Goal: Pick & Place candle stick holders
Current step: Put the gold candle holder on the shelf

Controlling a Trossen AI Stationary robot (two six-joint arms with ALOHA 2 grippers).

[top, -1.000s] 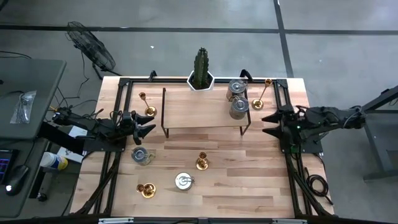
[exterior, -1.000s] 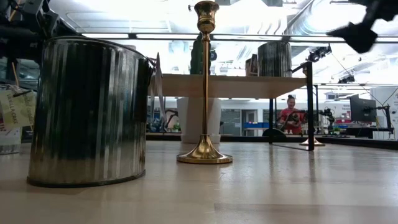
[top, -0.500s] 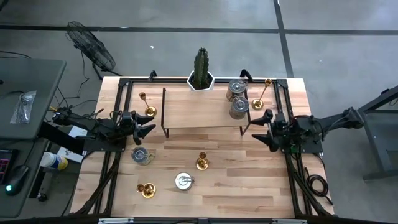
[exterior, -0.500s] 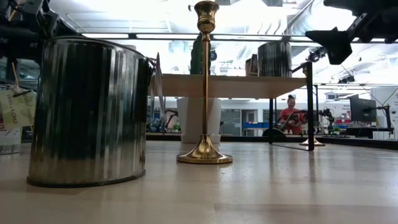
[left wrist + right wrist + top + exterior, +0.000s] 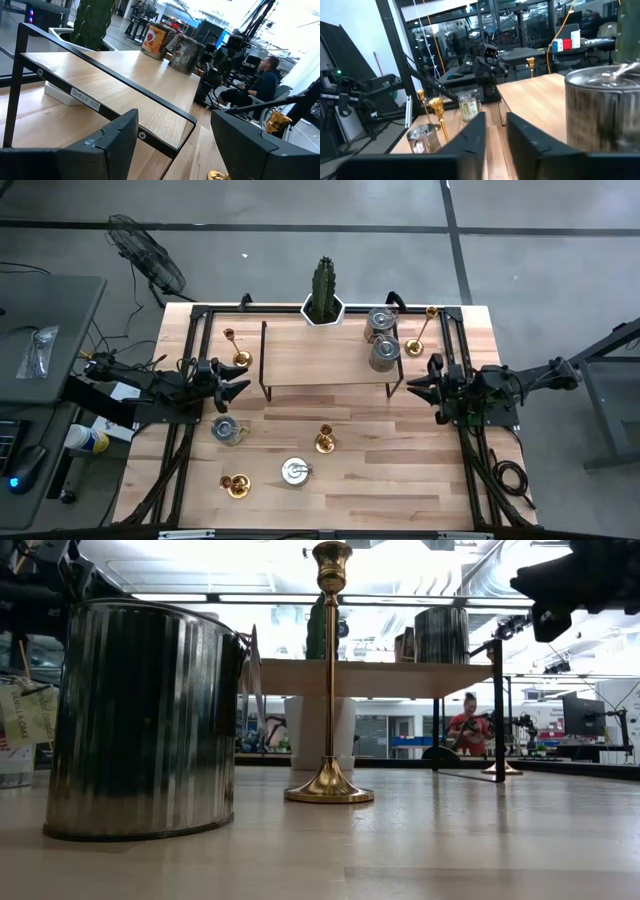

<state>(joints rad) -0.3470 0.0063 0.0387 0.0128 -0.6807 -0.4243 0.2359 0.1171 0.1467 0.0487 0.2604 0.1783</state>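
The right gripper (image 5: 428,383) hung near the table's (image 5: 400,500) right edge, just off the shelf's (image 5: 320,355) right end, fingers nearly shut on nothing, probably lining up for the tall holder (image 5: 422,335) standing at the back right corner. The left gripper (image 5: 232,383) waited partly open and empty by the left edge. Another tall holder (image 5: 235,350) stood near the back left corner. A third (image 5: 324,440) stood upright mid-table, stem vertical, cup up. A fourth sat near the front left corner. Tins (image 5: 382,340) occupied the shelf's right end
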